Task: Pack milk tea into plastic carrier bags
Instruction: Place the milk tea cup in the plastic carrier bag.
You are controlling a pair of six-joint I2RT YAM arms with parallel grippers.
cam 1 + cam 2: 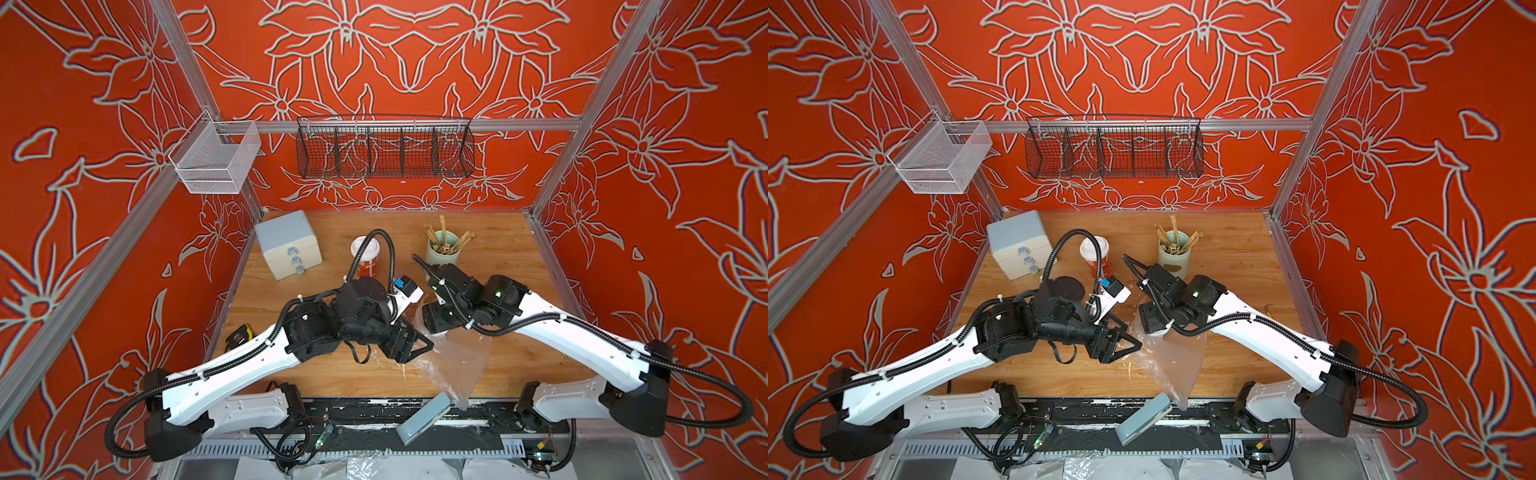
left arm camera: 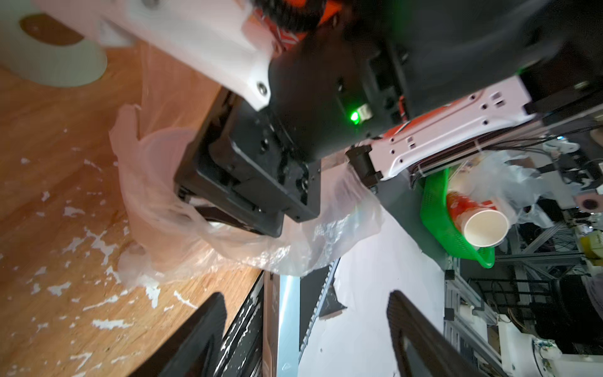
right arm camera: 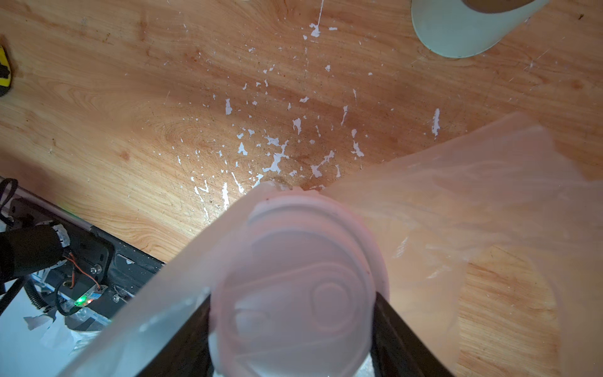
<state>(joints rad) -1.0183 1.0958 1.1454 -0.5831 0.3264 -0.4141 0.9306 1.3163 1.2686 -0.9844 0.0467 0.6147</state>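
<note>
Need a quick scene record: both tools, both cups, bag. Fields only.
bag: clear, crumpled, front centre of table
left tool: open, empty, at bag edge
right tool: shut on held cup, bag draped around it
held cup: white dome lid, seen through film
red cup: upright, far side, not bagged

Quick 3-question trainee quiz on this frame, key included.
1. True or false: the left gripper holds the bag.
2. What sits between the right gripper's fingers? A) a spoon B) a cup C) a bottle
3. Where does the red cup stand?
Key: 1. False: its fingers are apart, with nothing between them. 2. B, with bag film over its lid. 3. Upright at the back, between the drawer box and the stick holder.
</note>
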